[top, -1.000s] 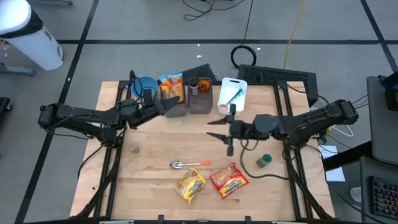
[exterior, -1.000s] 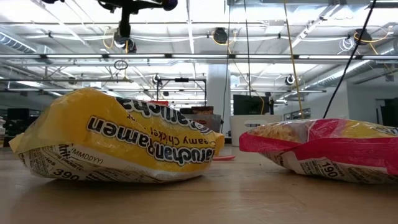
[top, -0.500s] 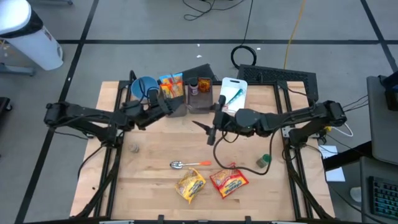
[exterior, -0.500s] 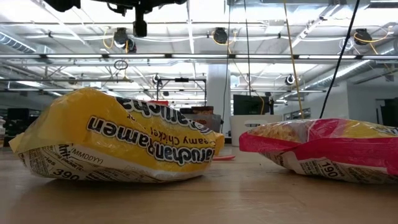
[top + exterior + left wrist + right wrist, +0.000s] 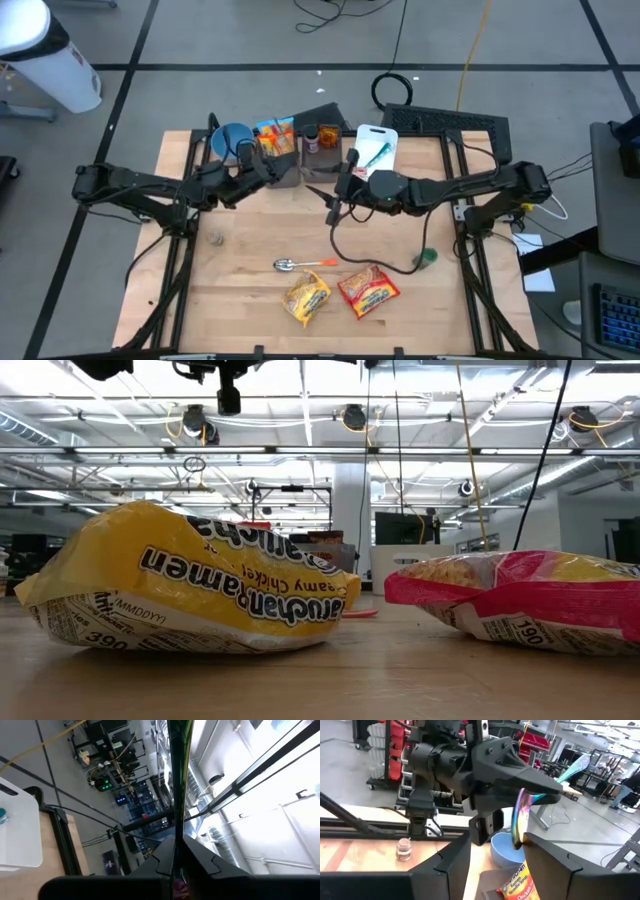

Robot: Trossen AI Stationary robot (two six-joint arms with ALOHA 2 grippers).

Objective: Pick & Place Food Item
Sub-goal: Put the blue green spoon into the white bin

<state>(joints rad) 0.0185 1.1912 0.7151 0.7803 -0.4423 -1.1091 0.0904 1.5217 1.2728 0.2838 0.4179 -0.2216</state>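
My left gripper [image 5: 267,169] hangs above the table's far middle, shut on a shiny rainbow-coloured metal utensil. My right gripper [image 5: 328,203] hovers open just right of it, pointing level at it; its fingers [image 5: 442,865] stand short of the utensil, with nothing between them. A yellow ramen pack [image 5: 307,297] and a red ramen pack [image 5: 368,289] lie flat near the table's front edge. My left gripper pinches the utensil between its two fingers, and one end sticks out past the fingertips. Seen from the right wrist, the utensil is lifted clear of the table.
Along the far edge stand a blue bowl [image 5: 232,139], an orange ramen pack [image 5: 277,140], a brown jar [image 5: 322,150] and a white cutting board [image 5: 375,147]. A spoon [image 5: 305,264], a green-lidded jar [image 5: 427,257] and a small jar [image 5: 216,237] sit on the wood.
My right gripper has moved toward the table's left and slightly toward the far edge, closing in on the left gripper. My left gripper has shifted a little toward the table's right with the utensil still in its hold.
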